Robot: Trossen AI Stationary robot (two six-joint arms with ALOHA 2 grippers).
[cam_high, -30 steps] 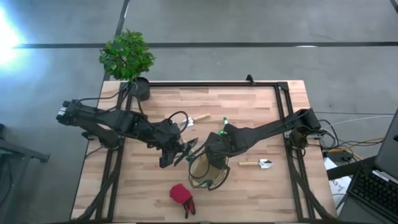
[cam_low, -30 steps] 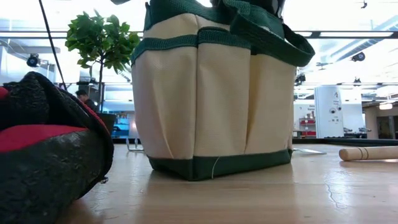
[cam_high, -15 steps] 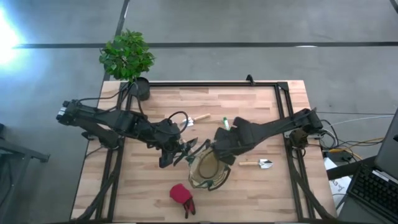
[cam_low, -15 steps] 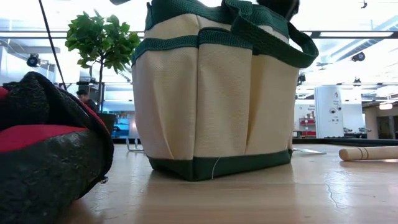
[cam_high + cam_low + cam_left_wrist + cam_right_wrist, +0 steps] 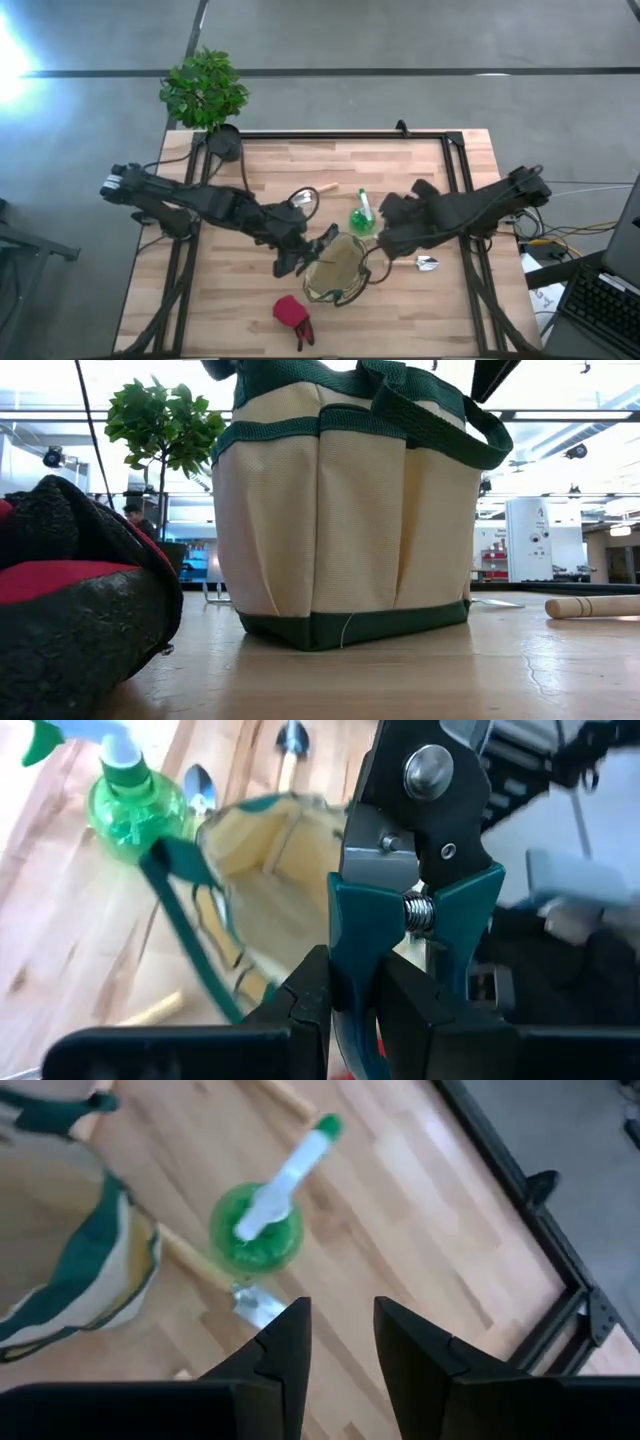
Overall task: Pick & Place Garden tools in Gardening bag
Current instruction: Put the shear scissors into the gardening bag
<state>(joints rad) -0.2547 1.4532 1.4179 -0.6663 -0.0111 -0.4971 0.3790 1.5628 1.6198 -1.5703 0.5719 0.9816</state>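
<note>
The cream gardening bag [image 5: 338,272] with green trim stands open at mid-table; it fills the low view [image 5: 340,510]. My left gripper [image 5: 312,254] is at the bag's left rim, shut on the pruning shears [image 5: 415,840]. My right gripper [image 5: 342,1342] [image 5: 388,236] is open and empty, right of the bag. The green spray bottle [image 5: 362,218] stands upright on the table just beyond the bag. A wooden-handled trowel [image 5: 415,263] lies right of the bag, and another [image 5: 308,197] lies beyond its left side. The red glove [image 5: 292,313] lies near the front edge. My left gripper pinches the shears by a teal handle [image 5: 350,945] just behind the spring, between its two fingers [image 5: 305,1005]. The fingers slant in from the table's left. The pivot and blade end stick out past the fingertips toward the bag's opening [image 5: 275,860]. The shears are lifted clear.
A leafy potted plant [image 5: 205,90] stands at the far left corner. A dark metal frame [image 5: 455,150] runs along the far and side edges. In the low view the glove [image 5: 70,600] lies close on the left and a wooden handle [image 5: 595,605] at the right.
My right gripper has drawn back from above the bag toward the table's right edge. The spray bottle, partly hidden by that arm before, now shows in full beyond the bag. My left gripper has moved right, toward the bag, with the shears.
</note>
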